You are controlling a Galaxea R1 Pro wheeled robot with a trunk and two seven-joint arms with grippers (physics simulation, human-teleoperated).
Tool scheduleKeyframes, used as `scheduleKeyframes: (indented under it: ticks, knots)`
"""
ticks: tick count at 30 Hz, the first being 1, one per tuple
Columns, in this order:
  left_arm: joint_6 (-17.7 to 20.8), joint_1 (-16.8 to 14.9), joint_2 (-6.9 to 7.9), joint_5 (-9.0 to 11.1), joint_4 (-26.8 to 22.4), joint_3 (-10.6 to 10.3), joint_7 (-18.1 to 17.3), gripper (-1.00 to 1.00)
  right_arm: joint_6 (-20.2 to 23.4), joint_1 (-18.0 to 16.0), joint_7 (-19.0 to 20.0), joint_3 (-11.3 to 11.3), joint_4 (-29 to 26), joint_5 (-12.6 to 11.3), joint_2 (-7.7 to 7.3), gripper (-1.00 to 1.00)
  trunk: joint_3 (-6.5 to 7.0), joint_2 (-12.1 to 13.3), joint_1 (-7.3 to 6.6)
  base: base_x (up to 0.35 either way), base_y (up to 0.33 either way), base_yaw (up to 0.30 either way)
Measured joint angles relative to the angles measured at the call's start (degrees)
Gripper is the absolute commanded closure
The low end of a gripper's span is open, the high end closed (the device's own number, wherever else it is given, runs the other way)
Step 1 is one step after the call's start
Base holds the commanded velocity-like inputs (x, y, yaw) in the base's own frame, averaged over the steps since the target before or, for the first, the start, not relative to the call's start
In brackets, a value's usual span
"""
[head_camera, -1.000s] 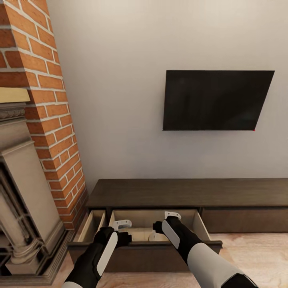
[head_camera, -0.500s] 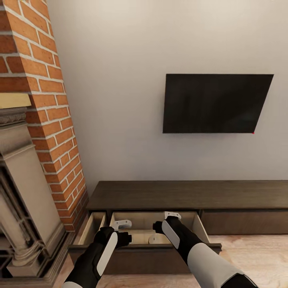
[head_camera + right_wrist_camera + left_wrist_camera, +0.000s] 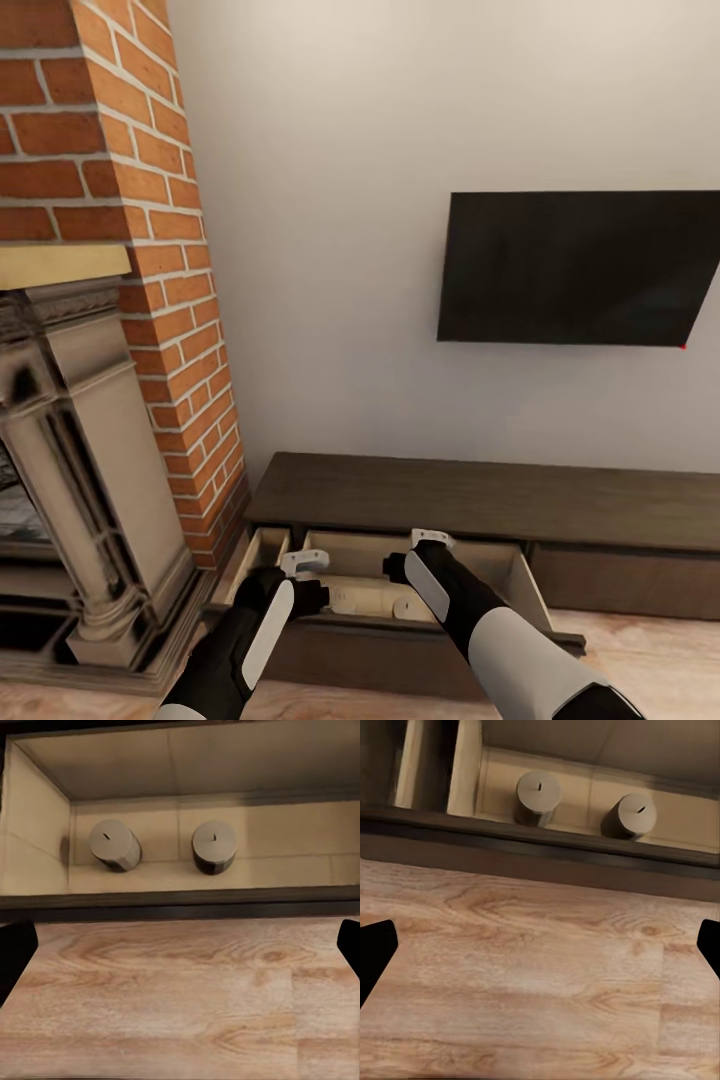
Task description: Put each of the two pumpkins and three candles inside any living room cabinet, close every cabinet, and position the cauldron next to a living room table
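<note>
The long low dark brown cabinet [image 3: 480, 495] stands against the wall with a wide drawer [image 3: 480, 565] pulled out, its pale beige inside showing. Two stubby olive-grey candles stand upright in that drawer, side by side: one candle [image 3: 538, 795] [image 3: 114, 844] and the other candle [image 3: 634, 814] [image 3: 214, 846]. My left gripper [image 3: 305, 568] [image 3: 540, 949] and right gripper [image 3: 428, 541] [image 3: 180, 945] hover over the drawer's front edge and the wooden floor, both open and empty. Pumpkins and cauldron are out of view.
A narrower compartment [image 3: 258, 560] at the cabinet's left end also stands open. A red brick chimney [image 3: 150, 250] and stone fireplace surround [image 3: 90, 470] rise close on the left. A black television [image 3: 585, 268] hangs on the wall. Light wooden floor [image 3: 540, 982] lies in front of the cabinet.
The whole picture has slid to the right, so the camera has moved; more of the fireplace shows now. Both arms keep their pose and both grippers stay open.
</note>
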Motion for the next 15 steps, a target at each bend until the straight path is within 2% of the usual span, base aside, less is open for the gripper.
scheduleKeyframes:
  ticks: [5, 15]
  knots:
    - [-0.1, 0.0, 0.0, 0.0, 0.0, 0.0, 0.0, -1.0, 0.0, 0.0, 0.1, 0.0, 0.0, 0.0, 0.0, -1.0, 0.9, 2.0, -1.1, 0.0, 0.0, 0.193]
    - [0.0, 0.0, 0.0, 0.0, 0.0, 0.1, 0.1, -1.0, -0.2, 0.0, 0.0, 0.0, -0.1, 0.0, 0.0, -1.0, 2.69, 6.0, -3.29, 0.0, 0.0, 0.012]
